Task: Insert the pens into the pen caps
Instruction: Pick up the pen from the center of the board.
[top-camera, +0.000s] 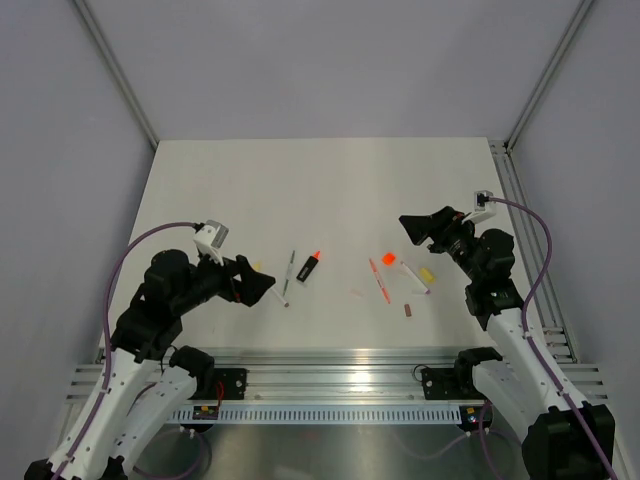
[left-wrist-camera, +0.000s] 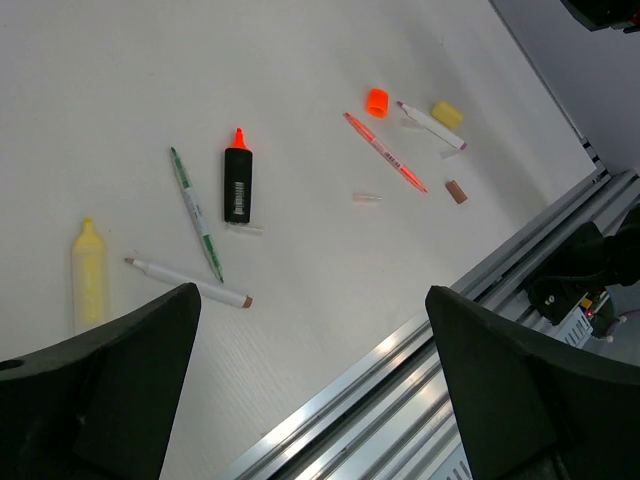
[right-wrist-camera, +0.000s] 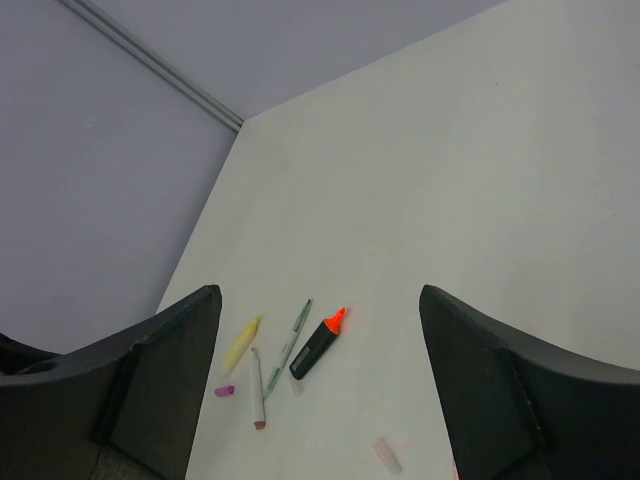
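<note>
The white table (top-camera: 330, 185) is a flat matt sheet with a faint grain. A ribbed aluminium rail (top-camera: 340, 410) runs along its near edge. The left gripper (top-camera: 262, 288) hangs over the near left part. Its two blunt black plastic fingers (left-wrist-camera: 110, 390) are spread wide, with nothing between them and nothing touched that I can see. The right gripper (top-camera: 412, 226) sits over the right side, a little farther back. Its fingers (right-wrist-camera: 520, 385) are just as wide apart and hold nothing either.

The pens lie flat in two loose groups, every tip bare. The left group is just in front of the left gripper:
- A rounded pale yellow highlighter (left-wrist-camera: 88, 280) lies closest to that gripper.
- A stubby black highlighter (left-wrist-camera: 238, 185) lies at the right of the group, with a printed label and a bright orange wedge tip pointing far.
- A thin grey-green pen (left-wrist-camera: 195, 212) lies between those two.
- A white pen (left-wrist-camera: 190, 283) with a brown tip lies crosswise at the grey-green pen's near end.

The right group is near the right gripper. It has a slim glossy orange-red pen (left-wrist-camera: 385, 152) and, to its right, a second white pen (left-wrist-camera: 432, 125) with a purple tip.

The caps are short plastic stubs:
- An orange cap (left-wrist-camera: 377, 101) sits just beside the far end of the orange-red pen.
- A squarish pale yellow cap (left-wrist-camera: 447, 113) sits just right of the second white pen.
- A brownish cap (left-wrist-camera: 456, 191) lies alone, nearer the rail.
- A clear cap (left-wrist-camera: 367, 198) lies between the two groups, apart from everything
</note>
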